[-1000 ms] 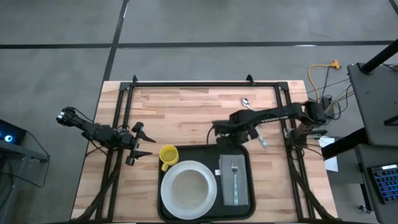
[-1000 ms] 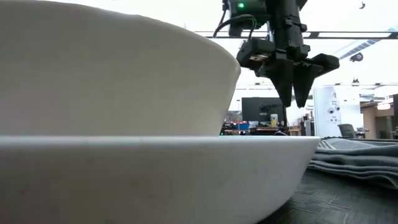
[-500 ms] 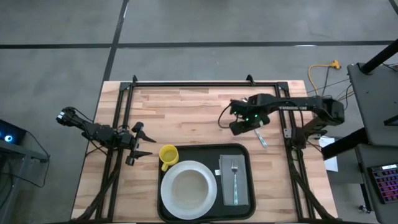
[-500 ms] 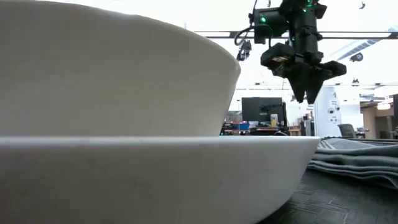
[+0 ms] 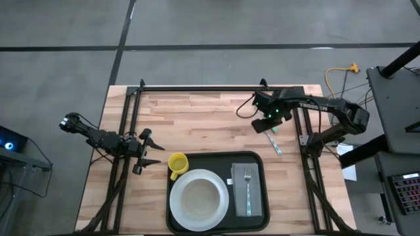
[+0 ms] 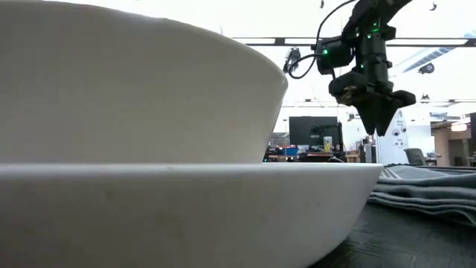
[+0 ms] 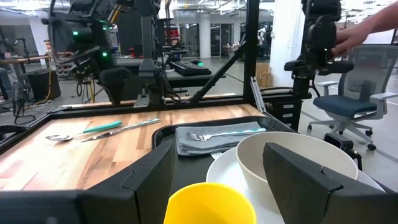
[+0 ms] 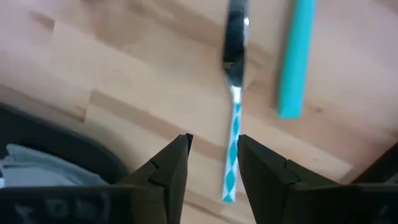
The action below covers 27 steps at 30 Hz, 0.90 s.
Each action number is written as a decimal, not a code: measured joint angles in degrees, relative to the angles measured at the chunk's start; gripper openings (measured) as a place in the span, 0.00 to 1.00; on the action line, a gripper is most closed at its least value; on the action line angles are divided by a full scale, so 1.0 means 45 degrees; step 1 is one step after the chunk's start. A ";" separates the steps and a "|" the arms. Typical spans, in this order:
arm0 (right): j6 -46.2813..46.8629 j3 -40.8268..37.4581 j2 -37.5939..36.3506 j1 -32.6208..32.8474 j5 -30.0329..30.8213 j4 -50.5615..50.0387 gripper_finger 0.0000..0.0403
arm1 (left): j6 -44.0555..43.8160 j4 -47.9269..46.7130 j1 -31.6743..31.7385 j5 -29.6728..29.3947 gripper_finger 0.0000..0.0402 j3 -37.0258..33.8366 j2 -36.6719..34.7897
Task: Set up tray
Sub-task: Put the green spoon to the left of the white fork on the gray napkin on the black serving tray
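Right gripper (image 5: 265, 123) raised above the wooden table (image 5: 197, 118), beyond the far right corner of the tray (image 5: 256, 158). Fingers (image 8: 168, 171) parted by a narrow gap, nothing held. Directly under that gap in the right wrist view: a knife (image 8: 233, 106) with a patterned teal-and-white handle, lying flat on the wood. Just beside the knife, apart from it: a solid teal handle (image 8: 295, 59) of a second utensil. Dark tray edge and a fold of grey napkin (image 8: 43, 163) to the side of the near finger. Same gripper (image 6: 376, 112) in the low view hanging well clear of the surface, tips pointed down.

Left gripper (image 5: 146, 152) at the table's left edge, fingers spread wide, empty. Straight ahead of its fingers: yellow cup (image 5: 177, 163), sitting at the tray's left far corner; cannot tell whether inside or on the rim.

Tray black, flat on the near middle of the table. On it: white plate (image 5: 198, 198) with a white bowl (image 7: 298, 165) set in it, left part; grey napkin with a fork (image 5: 247, 183) on top, right part.

Spoon (image 5: 260, 107) on the bare wood under the right gripper.
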 joint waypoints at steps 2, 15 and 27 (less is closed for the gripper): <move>-0.0314 0.0019 0.0000 -0.0388 0.0077 0.0024 0.30 | 0.0000 0.0000 -0.0003 0.0000 0.56 0.0000 0.0000; -0.3210 0.0029 0.0005 -0.2130 0.0130 0.0146 0.29 | 0.0000 0.0000 0.0002 0.0005 0.56 0.0000 0.0000; -0.4076 -0.0024 0.0073 -0.3180 0.0116 0.1005 0.28 | 0.0000 0.0000 -0.0001 0.0000 0.56 0.0000 0.0000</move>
